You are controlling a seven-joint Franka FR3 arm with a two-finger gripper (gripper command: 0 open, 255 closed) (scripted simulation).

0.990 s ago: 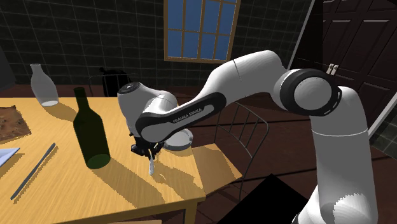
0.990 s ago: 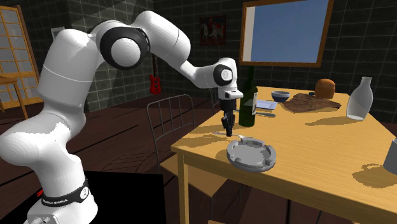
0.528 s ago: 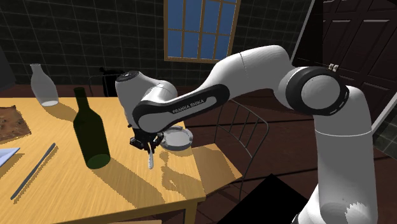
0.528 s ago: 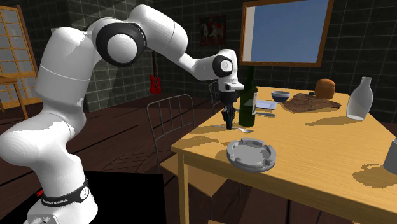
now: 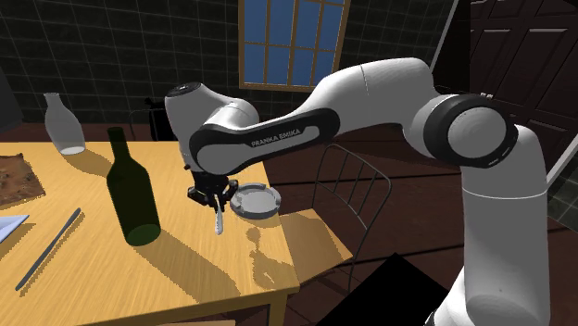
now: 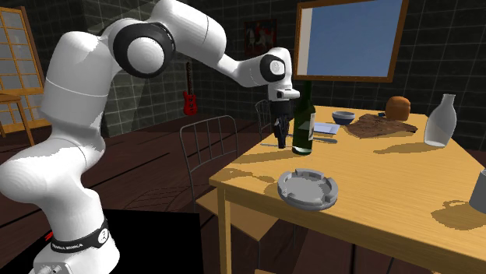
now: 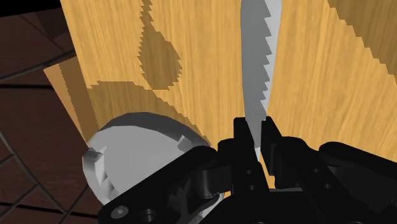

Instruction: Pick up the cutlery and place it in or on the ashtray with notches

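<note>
My black gripper (image 5: 216, 205) hangs over the wooden table (image 5: 111, 278) and is shut on a grey piece of cutlery (image 5: 219, 223), which points down from the fingers. In the wrist view the cutlery (image 7: 257, 76) runs on from the gripper (image 7: 257, 139) over the tabletop, clasped between both fingers. The grey notched ashtray (image 5: 257, 202) sits on the table just to the shoulder view's right of the gripper, near the table's corner. It also lies beside the hand in the wrist view (image 7: 130, 146). In the second exterior view the gripper (image 6: 280, 140) hovers beyond the ashtray (image 6: 309, 189), beside the bottle.
A dark green bottle (image 5: 131, 194) stands close by on the shoulder view's left of the gripper. A white carafe (image 5: 63, 125) and a long dark utensil (image 5: 48, 248) are farther left. A wire chair (image 5: 357, 190) stands off the table's edge. A bowl (image 6: 343, 117) and bread (image 6: 399, 107) sit farther back.
The gripper has risen from the tabletop with the cutlery in it and drifted toward the bottle. The ashtray, partly hidden by the arm before, now shows whole.
</note>
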